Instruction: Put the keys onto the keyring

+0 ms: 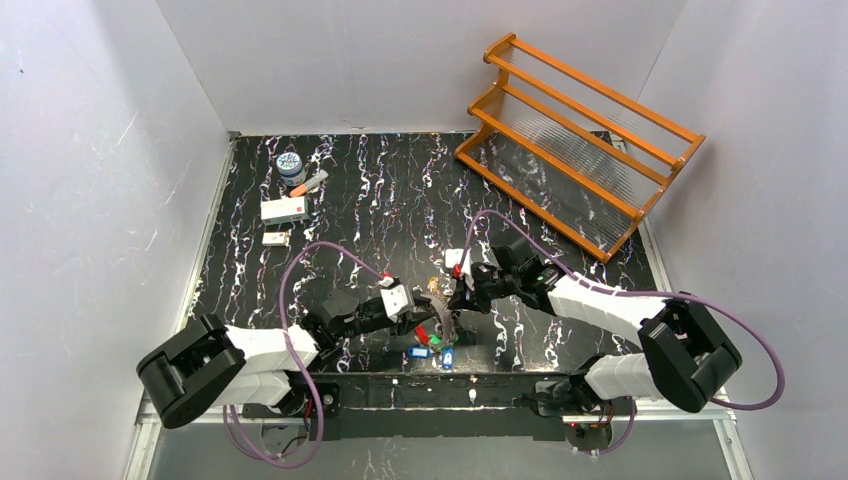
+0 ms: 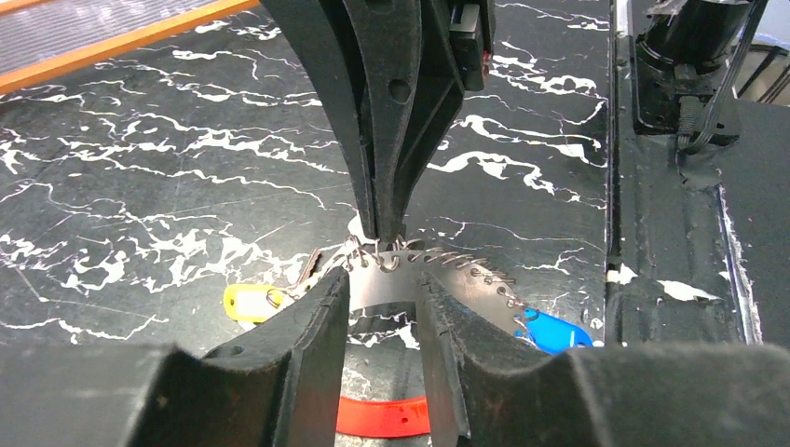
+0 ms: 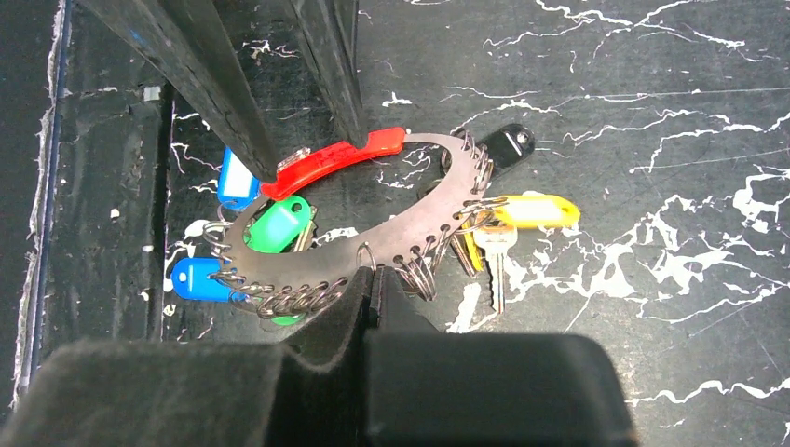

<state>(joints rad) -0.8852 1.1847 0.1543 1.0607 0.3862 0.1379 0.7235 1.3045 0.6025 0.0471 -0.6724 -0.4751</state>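
The keyring is a flat silvery crescent band hung with small split rings and closed by a red plastic strip. It lies near the table's front edge. Green, blue and yellow tags hang on it, along with a silver key and a black-headed key. My right gripper is shut on a small split ring at the band's edge. My left gripper is open, its fingers straddling the band from the other side, with the red strip below the gap.
An orange wooden rack stands at the back right. A small jar, a pen, a white box and a small card lie at the back left. The arm bases and the table's front rail are just in front of the ring.
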